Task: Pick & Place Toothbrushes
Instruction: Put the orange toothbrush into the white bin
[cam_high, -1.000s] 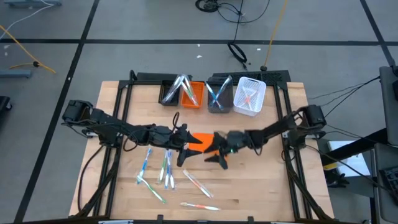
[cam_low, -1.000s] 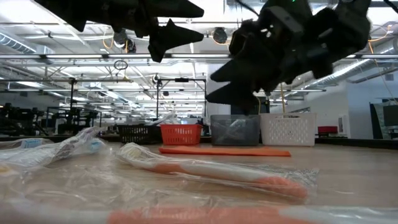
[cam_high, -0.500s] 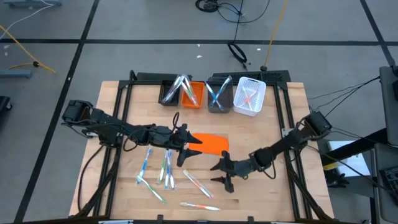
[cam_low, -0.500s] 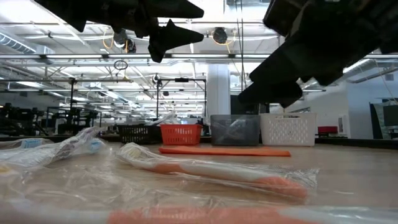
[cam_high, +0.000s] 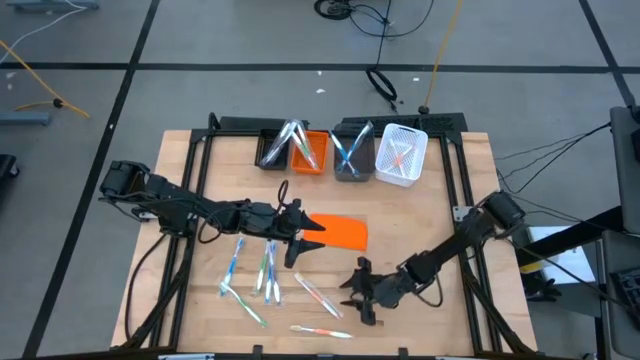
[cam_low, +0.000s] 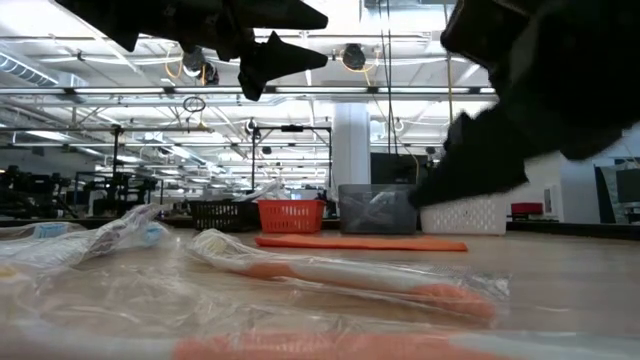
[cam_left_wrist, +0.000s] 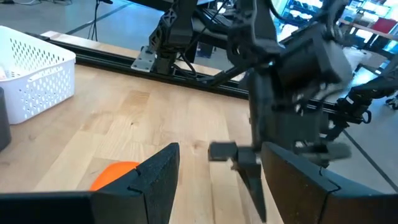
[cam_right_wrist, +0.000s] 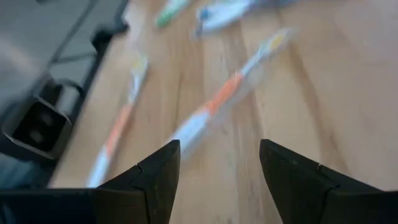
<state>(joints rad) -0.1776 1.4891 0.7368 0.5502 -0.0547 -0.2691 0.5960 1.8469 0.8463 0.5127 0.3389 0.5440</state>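
Near the table's front edge, right gripper (cam_high: 358, 292) hangs open, empty, beside an orange-white toothbrush (cam_high: 318, 296). Left gripper (cam_high: 303, 238) open too, over the orange sheet's (cam_high: 343, 233) edge.

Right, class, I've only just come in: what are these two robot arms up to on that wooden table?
They are sorting slim plastic toothbrushes into small bins at the table's far edge; some already lie in the bins. The right gripper, open and empty, is low over an orange-and-white wrapped toothbrush near the front, apparently about to pick it. The left gripper hovers open and empty beside the flat orange sheet. Several brushes lie loose on the wooden table.
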